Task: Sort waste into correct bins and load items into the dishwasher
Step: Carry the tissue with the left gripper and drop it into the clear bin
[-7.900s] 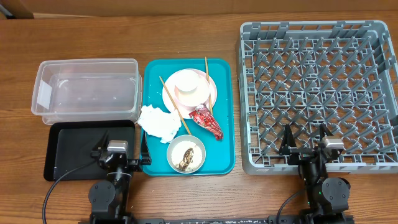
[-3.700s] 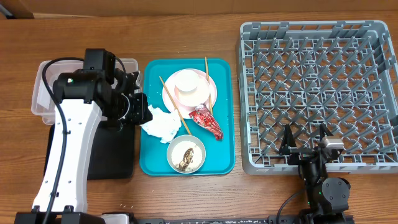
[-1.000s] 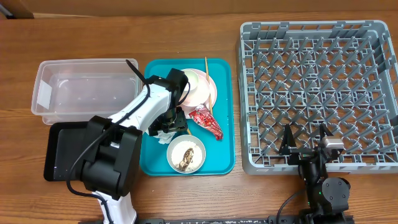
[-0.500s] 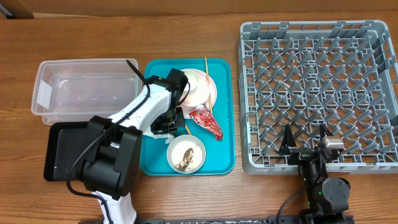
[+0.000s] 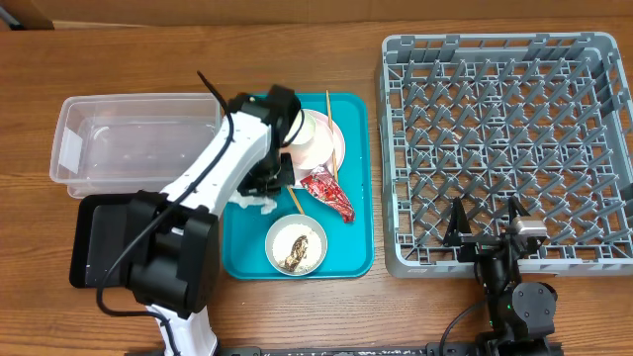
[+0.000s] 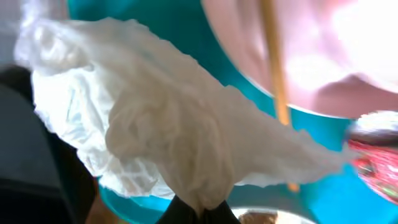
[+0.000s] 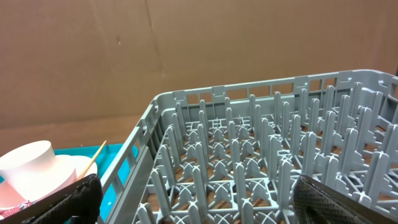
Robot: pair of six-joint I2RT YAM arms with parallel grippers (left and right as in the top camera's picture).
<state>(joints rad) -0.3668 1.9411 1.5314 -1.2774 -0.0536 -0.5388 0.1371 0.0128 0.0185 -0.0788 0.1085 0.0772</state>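
Left claw (image 6: 200, 213), pinched shut on the crumpled napkin (image 6: 155, 130) above the teal tray (image 5: 356, 247), ready for binning; right claw (image 5: 485, 222), wide open and empty, beside the dish rack (image 5: 495, 40).

Left claw (image 6: 200, 213) clamped; right claw (image 7: 199, 202) spread wide.

Close at the left wrist everything swims out of focus. The napkin (image 6: 155, 137) fills the frame and swallows the left end effector (image 6: 200, 215), just a dark tip at the bottom edge. The plate (image 6: 323, 56) is a pink smear, and the red wrapper (image 6: 380, 163) is cut off at the right. From overhead, the arm covers most of that napkin and a corner of the black tray (image 5: 94, 232). The right end effector (image 7: 205, 211) shows only cropped, blurry fingers (image 7: 73, 200).
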